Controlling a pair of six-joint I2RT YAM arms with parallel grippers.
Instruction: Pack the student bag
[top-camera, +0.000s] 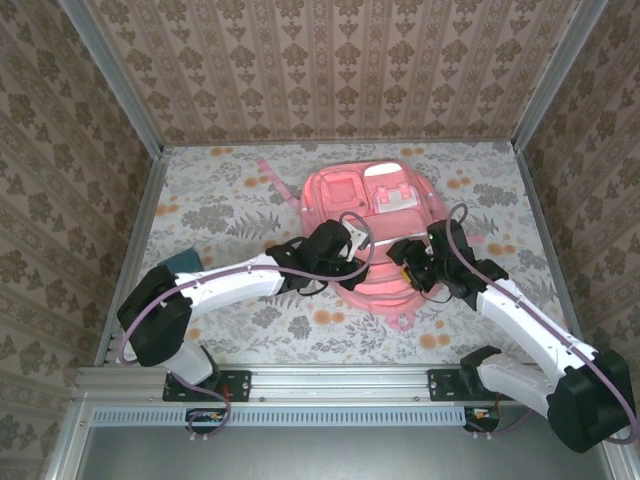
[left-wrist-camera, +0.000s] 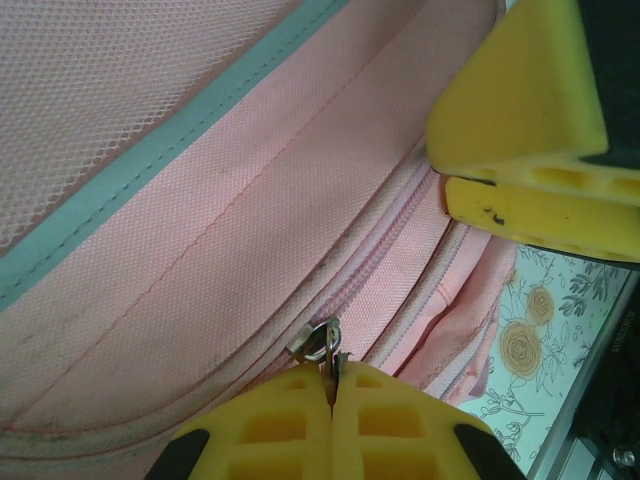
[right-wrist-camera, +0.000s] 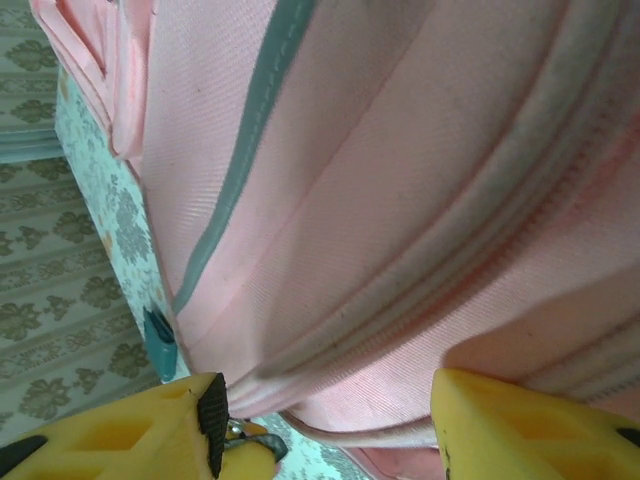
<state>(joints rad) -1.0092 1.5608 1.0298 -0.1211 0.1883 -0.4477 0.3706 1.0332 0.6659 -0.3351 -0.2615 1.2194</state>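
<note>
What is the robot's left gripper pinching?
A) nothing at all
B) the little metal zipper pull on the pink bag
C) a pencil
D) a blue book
B: in the left wrist view, the left gripper has its yellow fingers shut on the metal zipper pull of the student bag.

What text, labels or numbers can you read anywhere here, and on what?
No text can be read in any view.
The white patches on the student bag are too small to tell whether they carry print.
</note>
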